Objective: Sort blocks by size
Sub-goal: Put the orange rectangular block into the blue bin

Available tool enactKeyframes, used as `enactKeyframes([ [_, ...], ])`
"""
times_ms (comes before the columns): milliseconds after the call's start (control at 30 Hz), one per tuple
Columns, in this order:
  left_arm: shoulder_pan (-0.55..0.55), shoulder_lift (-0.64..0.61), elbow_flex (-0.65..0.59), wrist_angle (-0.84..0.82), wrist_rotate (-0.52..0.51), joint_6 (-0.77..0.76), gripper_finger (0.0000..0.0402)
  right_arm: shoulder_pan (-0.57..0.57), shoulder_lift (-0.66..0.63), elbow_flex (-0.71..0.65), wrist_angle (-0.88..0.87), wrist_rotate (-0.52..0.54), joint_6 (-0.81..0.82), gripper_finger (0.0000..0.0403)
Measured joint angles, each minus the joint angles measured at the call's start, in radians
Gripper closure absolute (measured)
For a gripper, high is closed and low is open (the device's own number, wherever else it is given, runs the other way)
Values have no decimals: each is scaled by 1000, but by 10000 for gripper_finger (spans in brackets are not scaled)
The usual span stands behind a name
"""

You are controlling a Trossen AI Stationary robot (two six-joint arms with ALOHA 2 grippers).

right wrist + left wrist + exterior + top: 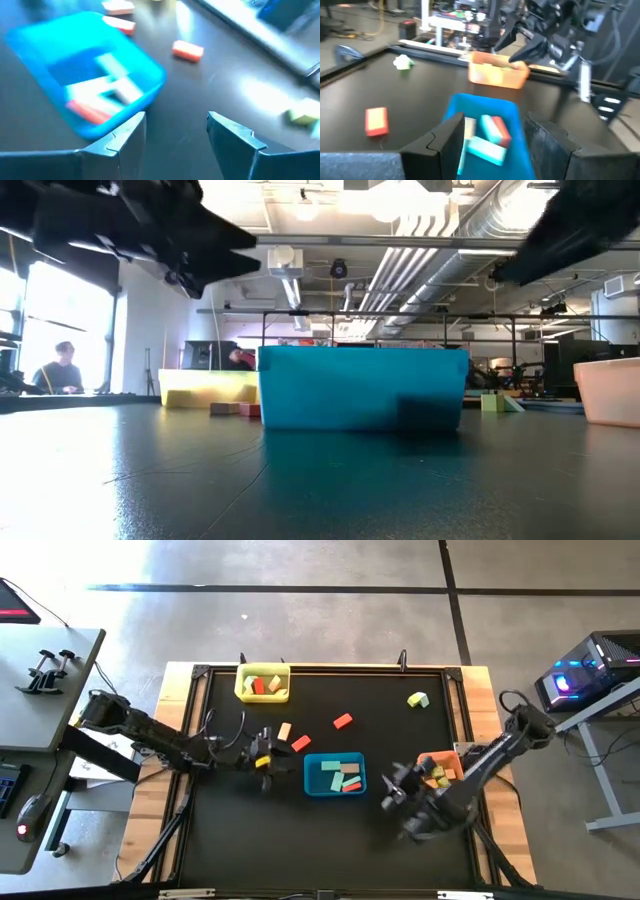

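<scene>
Fingers point(455, 145) of the left gripper point(492, 150) are seen parted and empty beside the blue tray point(334, 775); right gripper point(176, 145) likewise spread, nothing held.

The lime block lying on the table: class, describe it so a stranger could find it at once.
Start at the black table and find the orange tray at its right edge. Beyond it, toward the far right corner, lies the lime block, with a loose mint-green block right beside it.
</scene>
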Motion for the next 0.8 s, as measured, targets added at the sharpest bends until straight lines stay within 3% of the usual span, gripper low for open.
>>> enactKeyframes([
  [133, 139, 0, 0, -19, 70, 36, 211, -193, 0, -58, 162, -38, -314, 197],
  [333, 341, 0, 0, -12, 135, 122, 211, -481, 0, -105, 540, -287, -938, 197],
  [467, 458, 0, 0, -11, 182, 176, 211, -648, 0, -163, 870, -399, -1253, 197],
  [667, 568, 0, 0, 25, 209, 284, 211, -924, 0, -253, 1251, -812, -1406, 197],
  [800, 625, -1, 44, -20, 269, 287, 211, -1056, 0, -282, 1347, -973, -1416, 197],
])
